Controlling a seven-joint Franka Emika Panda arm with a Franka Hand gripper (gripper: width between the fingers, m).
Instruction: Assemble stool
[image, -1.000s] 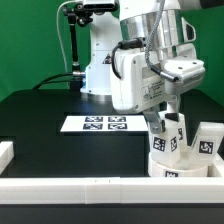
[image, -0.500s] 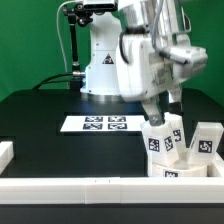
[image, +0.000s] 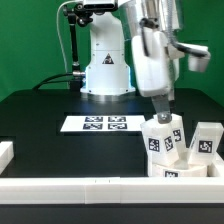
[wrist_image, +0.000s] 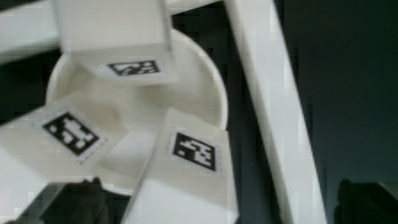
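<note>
The round white stool seat lies at the exterior view's lower right, against the front rail. Two tagged white legs stand upright on it. A third leg stands just to the exterior view's right of them. My gripper hangs open just above the two legs and holds nothing. In the wrist view the seat shows below with three tagged legs. My gripper has its dark fingertips wide apart.
The marker board lies flat on the black table, mid-scene. White border rails run along the front and the exterior view's left. One rail passes beside the seat in the wrist view. The robot base stands behind.
The gripper has opened, let go of the leg it was shut on, and lifted off it. The legs and seat stay in place.
</note>
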